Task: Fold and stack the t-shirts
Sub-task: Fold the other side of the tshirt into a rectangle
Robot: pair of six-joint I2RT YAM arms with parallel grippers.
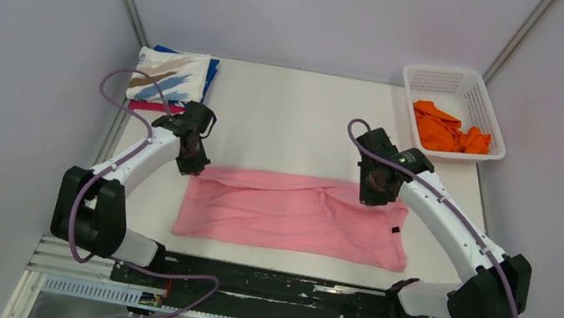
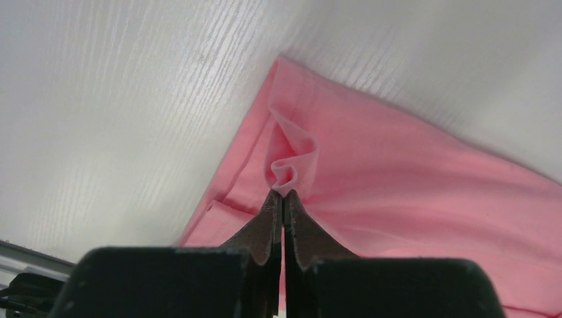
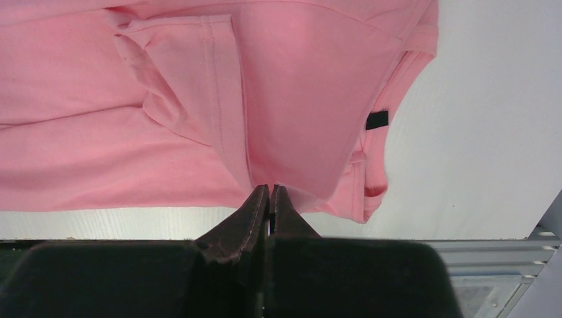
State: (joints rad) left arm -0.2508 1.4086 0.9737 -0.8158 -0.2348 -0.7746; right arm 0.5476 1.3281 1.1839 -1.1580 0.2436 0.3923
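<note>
At the far left corner of the white table (image 1: pixel 293 118), a folded stack of t-shirts (image 1: pixel 171 79) is lying. A white one streaked with blue and tan is sitting on top, with blue and magenta edges showing beneath it.

Just nearer, the left gripper (image 2: pixel 283 197) is clenching a small pucker of cloth at the far left corner of the light pink soft cloth t-shirt (image 1: pixel 294 224), and the fabric is bunching into a little fold at its tips.

The light pink soft cloth t-shirt is lying as a wide band across the near middle of the table. It is mostly flat, with creases running right of centre and a small black tag (image 3: pixel 377 120) showing near its right end.

The right gripper (image 3: pixel 270 192) is pinching the far edge of the shirt towards its right end, jaws pressed together on the cloth.

At the far right, a white plastic lattice basket (image 1: pixel 442 82) is holding a crumpled orange cloth t-shirt (image 1: pixel 447 131).
</note>
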